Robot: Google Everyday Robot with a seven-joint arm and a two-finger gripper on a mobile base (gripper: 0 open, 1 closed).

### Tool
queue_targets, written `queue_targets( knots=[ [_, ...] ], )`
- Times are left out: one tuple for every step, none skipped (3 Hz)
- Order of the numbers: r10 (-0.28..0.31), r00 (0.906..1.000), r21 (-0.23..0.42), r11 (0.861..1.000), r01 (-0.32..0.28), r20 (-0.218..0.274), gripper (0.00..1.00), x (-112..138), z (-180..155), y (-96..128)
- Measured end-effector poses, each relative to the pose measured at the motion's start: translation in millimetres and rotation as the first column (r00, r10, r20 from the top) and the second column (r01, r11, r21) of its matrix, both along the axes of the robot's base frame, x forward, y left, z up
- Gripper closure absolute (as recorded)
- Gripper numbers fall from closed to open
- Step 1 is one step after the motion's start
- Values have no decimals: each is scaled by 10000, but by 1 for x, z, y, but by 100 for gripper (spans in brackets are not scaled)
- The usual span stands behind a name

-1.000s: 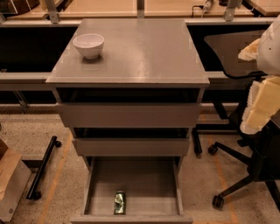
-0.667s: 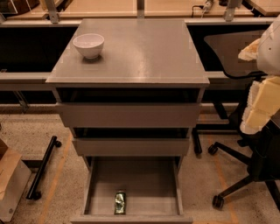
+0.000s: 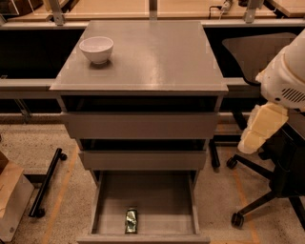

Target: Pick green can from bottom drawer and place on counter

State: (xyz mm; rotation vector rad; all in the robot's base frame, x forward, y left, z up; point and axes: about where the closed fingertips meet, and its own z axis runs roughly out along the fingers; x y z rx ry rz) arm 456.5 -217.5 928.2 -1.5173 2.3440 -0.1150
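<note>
The green can point(image 3: 131, 220) lies on its side on the floor of the open bottom drawer point(image 3: 157, 200), near the front wall and left of the middle. The counter point(image 3: 147, 55) is the grey top slab of the cabinet, above two shallower drawer fronts. My gripper point(image 3: 259, 131) hangs at the right side of the view below the white arm point(image 3: 286, 78). It is beside the cabinet and higher than the counter top, well above and to the right of the can, holding nothing that I can see.
A white bowl point(image 3: 96, 49) stands on the counter's left side. A black office chair point(image 3: 271, 157) is right of the cabinet, behind my arm. A black wheeled bar point(image 3: 46, 183) and a cardboard box point(image 3: 12, 200) lie on the floor at left. A wooden tabletop point(image 3: 143, 7) runs behind.
</note>
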Motion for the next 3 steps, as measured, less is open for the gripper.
queue_targets(
  knots=[
    [-241,9997,79,9997,240,66,0,1,0,1],
    [-479,9987,25,9988,479,-149,0,3,-5,-3],
    [-927,9941,209,9954,940,-554,0,4,-36,18]
  ],
)
